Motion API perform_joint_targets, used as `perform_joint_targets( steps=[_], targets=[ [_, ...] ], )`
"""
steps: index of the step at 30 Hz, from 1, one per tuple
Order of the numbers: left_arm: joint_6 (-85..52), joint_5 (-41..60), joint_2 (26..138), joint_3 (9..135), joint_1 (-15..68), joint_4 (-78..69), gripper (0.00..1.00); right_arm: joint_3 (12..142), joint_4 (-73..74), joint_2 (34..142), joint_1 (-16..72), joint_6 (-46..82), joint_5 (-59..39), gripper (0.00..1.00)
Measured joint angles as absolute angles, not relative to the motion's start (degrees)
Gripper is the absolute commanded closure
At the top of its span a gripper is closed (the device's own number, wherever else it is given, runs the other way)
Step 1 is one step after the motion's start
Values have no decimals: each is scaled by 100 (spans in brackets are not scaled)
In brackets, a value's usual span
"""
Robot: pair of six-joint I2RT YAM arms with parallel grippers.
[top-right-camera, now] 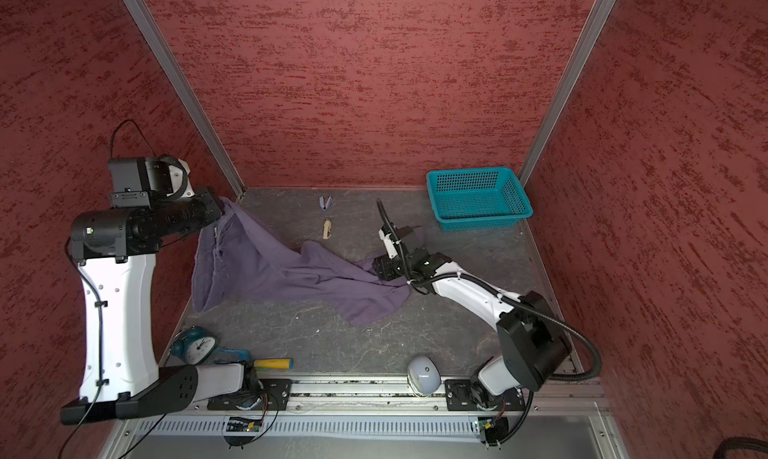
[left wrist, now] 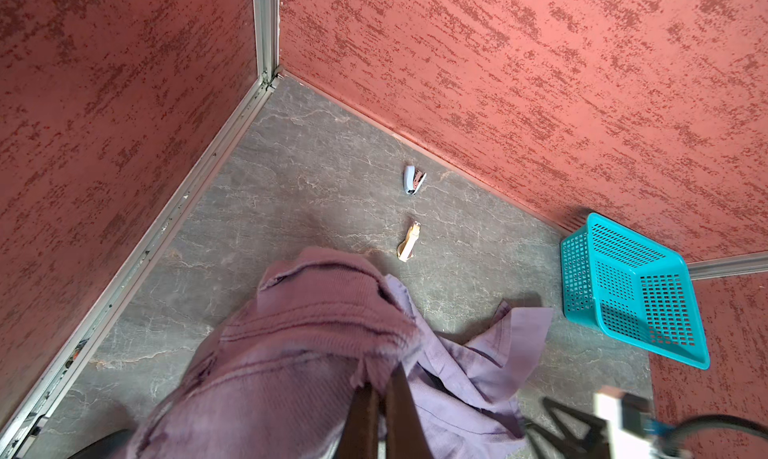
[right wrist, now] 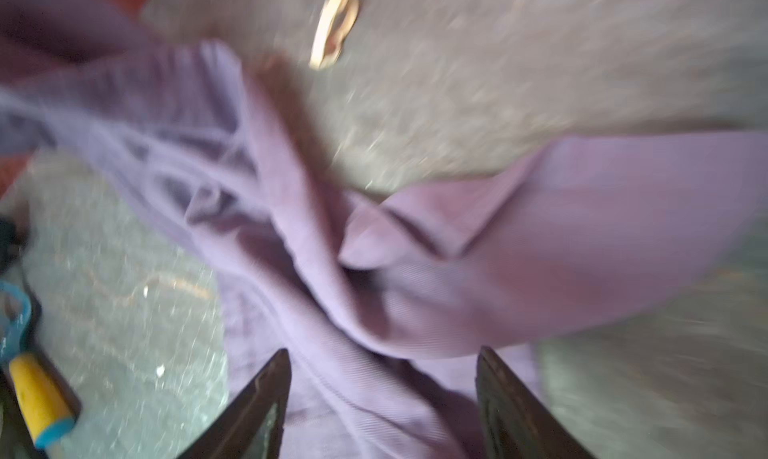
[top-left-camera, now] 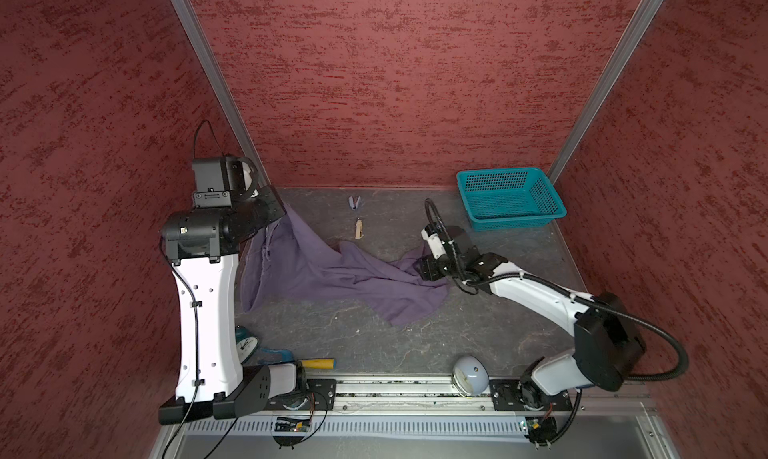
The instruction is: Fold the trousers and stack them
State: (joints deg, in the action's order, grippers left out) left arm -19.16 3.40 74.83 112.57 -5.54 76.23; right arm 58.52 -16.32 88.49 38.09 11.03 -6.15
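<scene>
While the left claw (left wrist: 384,384) pinches the trousers (top-left-camera: 332,270) up (smoothing-out step), the spread right claw (right wrist: 382,355) should grab a leg next.

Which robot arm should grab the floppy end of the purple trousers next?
The right, probably. The right gripper hangs open just over the loose end of the trousers, while the left gripper is shut on their lifted end, so it is busy.

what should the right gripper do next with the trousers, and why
Probably close the right gripper on the cloth lying between its open jaws: the left gripper holds the raised waistband of the trousers, while the leg end lies loose and crumpled.
</scene>
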Motion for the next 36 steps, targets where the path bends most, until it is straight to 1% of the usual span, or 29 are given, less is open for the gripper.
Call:
perform_joint_targets(
  steps=[2, 6, 8, 9, 10, 12, 13, 14, 16, 18, 20, 22, 25, 27, 30, 36],
  targets=[
    [-1927, 331, 7483, 11257, -554, 7618, 100, 6005, -1710, 9240, 4023, 974, -561, 22],
    [-1927, 305, 7467, 11212, -554, 7605, 100, 6147, -1745, 9677, 4158, 733, -399, 17],
    [-1925, 290, 7446, 11153, -561, 7596, 100, 6147, -1737, 9828, 4158, 648, -283, 18],
    [-1925, 287, 7443, 11131, -567, 7596, 100, 6147, -1723, 9894, 4156, 631, -220, 20],
    [-1927, 287, 7441, 11111, -580, 7594, 100, 6147, -1682, 9966, 4154, 620, -123, 28],
    [-1927, 290, 7435, 11067, -591, 7581, 100, 6147, -1555, 10108, 4130, 652, 45, 67],
    [-1927, 294, 7435, 11059, -596, 7581, 100, 6141, -1468, 10158, 4110, 714, 115, 83],
    [-1927, 298, 7435, 11056, -598, 7581, 100, 6132, -1400, 10175, 4084, 799, 176, 91],
    [-1927, 320, 7428, 11056, -607, 7579, 100, 5979, -1109, 10101, 3935, 1057, 276, 100],
    [-1927, 342, 7408, 11056, -611, 7581, 100, 5688, -904, 9841, 3743, 1334, 416, 100],
    [-1927, 370, 7378, 11056, -613, 7581, 100, 5284, -871, 9312, 3487, 1544, 615, 100],
    [-1931, 423, 7338, 11056, -615, 7581, 100, 4939, -985, 8519, 3114, 1734, 819, 100],
    [-1986, 576, 7269, 11056, -615, 7581, 100, 4851, -1341, 7255, 2449, 1898, 1151, 100],
    [-2036, 718, 7199, 11056, -615, 7581, 100, 5002, -1682, 6534, 2047, 1942, 1511, 100],
    [-2121, 904, 7070, 11056, -615, 7579, 100, 5474, -2320, 5800, 1719, 1970, 2097, 100],
    [-2226, 1306, 6855, 11067, -615, 7585, 100, 6449, -3367, 5006, 1522, 1994, 3177, 100]
  ],
)
